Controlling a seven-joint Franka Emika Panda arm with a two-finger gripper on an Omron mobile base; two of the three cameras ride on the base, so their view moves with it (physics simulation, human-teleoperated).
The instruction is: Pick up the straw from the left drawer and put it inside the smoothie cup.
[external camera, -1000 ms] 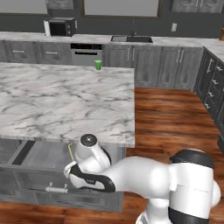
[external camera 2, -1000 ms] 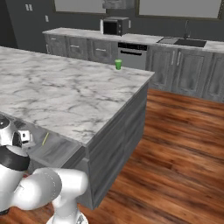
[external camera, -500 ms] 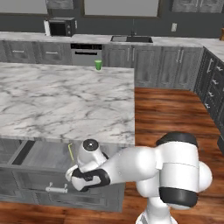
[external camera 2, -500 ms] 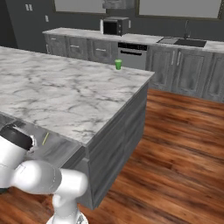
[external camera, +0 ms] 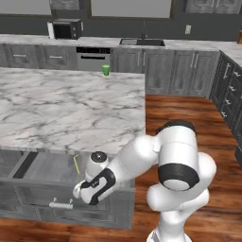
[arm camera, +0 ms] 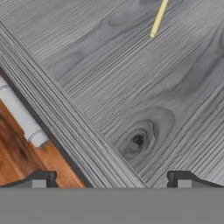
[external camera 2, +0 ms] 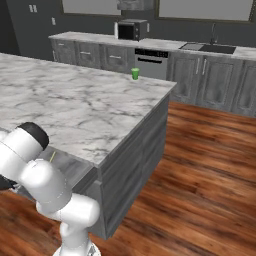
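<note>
The left drawer (external camera: pixel 45 166) stands pulled out under the marble island, its flat grey inside (arm camera: pixel 131 87) spread out below the hand. The thin yellow straw (external camera: pixel 75 163) lies on the drawer floor around the middle of its width; its lower end (arm camera: pixel 158 18) shows at the top of the hand view, and it appears as a faint line (external camera 2: pixel 52 157) from the right. My gripper (arm camera: pixel 111 179) hangs open over the drawer's front part, short of the straw, with nothing between its fingertips (arm camera: pixel 40 177). The green smoothie cup (external camera: pixel 106 70) (external camera 2: pixel 135 74) stands at the island's far corner.
The drawer's silver bar handle (external camera: pixel 61 205) (arm camera: pixel 22 117) is on its front, over the wooden floor (arm camera: pixel 19 157). The marble counter (external camera: pixel 71 108) overhangs the drawer's back. A microwave (external camera: pixel 65 30) and a sink (external camera: pixel 142 42) sit on the rear counter.
The arm's elbow and upper links have swung up and around. The hand has stayed low over the open drawer, near its front right. The straw and cup have not moved.
</note>
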